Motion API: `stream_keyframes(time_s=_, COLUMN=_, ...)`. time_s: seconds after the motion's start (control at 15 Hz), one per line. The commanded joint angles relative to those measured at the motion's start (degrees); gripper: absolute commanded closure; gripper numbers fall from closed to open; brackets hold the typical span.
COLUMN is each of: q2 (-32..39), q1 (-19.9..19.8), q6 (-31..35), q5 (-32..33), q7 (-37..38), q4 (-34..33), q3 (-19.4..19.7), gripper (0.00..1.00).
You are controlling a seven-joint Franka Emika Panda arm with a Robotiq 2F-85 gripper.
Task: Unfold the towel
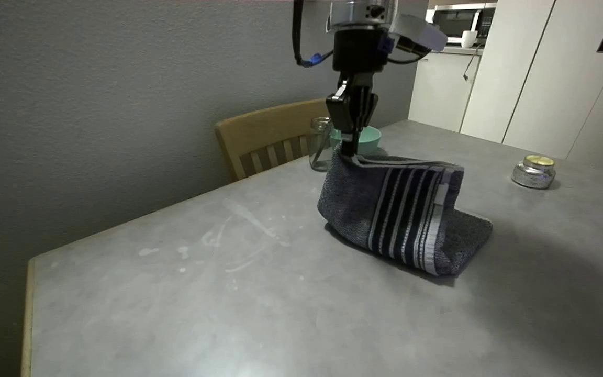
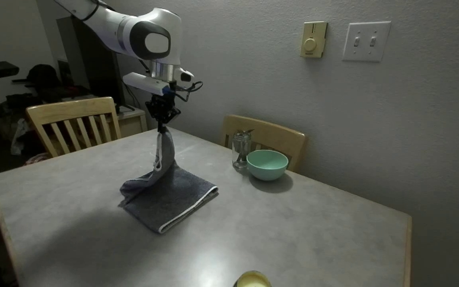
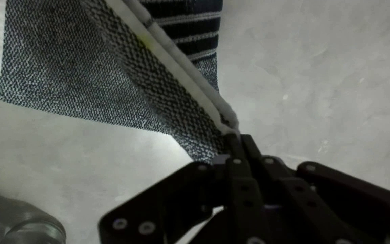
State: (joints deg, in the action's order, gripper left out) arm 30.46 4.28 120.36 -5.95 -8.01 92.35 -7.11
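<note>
The towel [image 1: 351, 196] is dark blue-grey with dark and pale stripes at one end and a pale hem. In an exterior view its plain grey lower part [image 2: 173, 199] lies on the table, and one end rises from it to my gripper [image 2: 161, 129]. My gripper [image 1: 350, 151] is shut on an upper corner of the towel and holds it above the table. In the wrist view the fingertips [image 3: 238, 138] pinch the hem of the towel [image 3: 73, 71], where two hem layers run close together. The raised part hangs as an upright fold over the flat part.
A glass jar [image 2: 240, 149] with utensils and a mint bowl [image 2: 267, 165] stand near the wall-side table edge, by a wooden chair [image 2: 271, 129]. A silver candle jar [image 1: 534, 173] stands on the grey table [image 1: 202, 309]. Another chair [image 2: 74, 109] stands at the table's far end.
</note>
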Motion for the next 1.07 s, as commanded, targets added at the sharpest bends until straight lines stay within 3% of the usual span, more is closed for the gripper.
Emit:
stream_keyframes(time_s=0.0, q2=1.62, q1=1.37, q6=-1.85, q5=0.5, q7=4.5, q4=-3.68, q3=0.7, gripper=0.99)
stream_keyframes(time_s=0.4, q2=5.32, q1=3.29, q6=-2.89, q5=1.07, q7=10.8, q4=-9.47, q3=1.25, gripper=0.99)
stream_keyframes(time_s=1.0, q2=15.15, q1=6.04, q6=-9.99, q5=1.78, q7=16.38, q4=-22.43, q3=1.96, gripper=0.99)
